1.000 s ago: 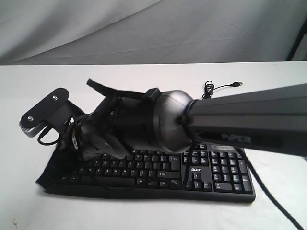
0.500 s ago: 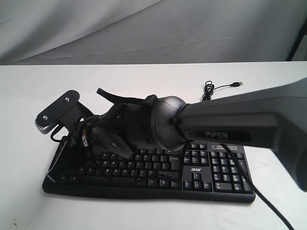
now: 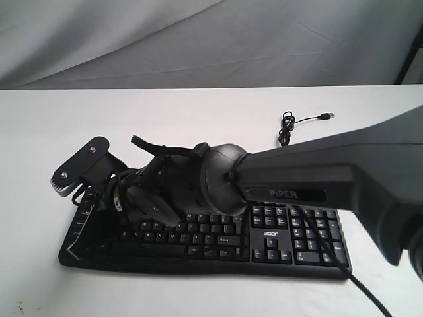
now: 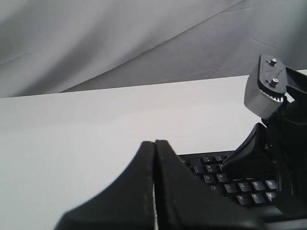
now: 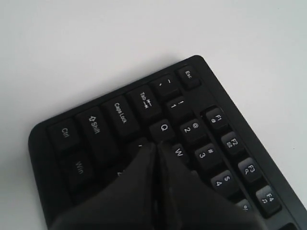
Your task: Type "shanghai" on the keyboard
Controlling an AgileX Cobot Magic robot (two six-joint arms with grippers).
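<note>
The white table (image 3: 198, 112) lies under the black keyboard (image 3: 291, 238). The right gripper (image 5: 156, 146), jaws pressed together and empty, has its tip among the keyboard's keys just beside Q. The left gripper (image 4: 154, 143), likewise closed and empty, is near the keyboard. A coiled cable (image 3: 285, 127) lies behind the keyboard.

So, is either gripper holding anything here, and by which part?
Nothing is held. The left gripper and right gripper are shut and empty; the right one's tip is at the keys of the wide black plastic keyboard.
</note>
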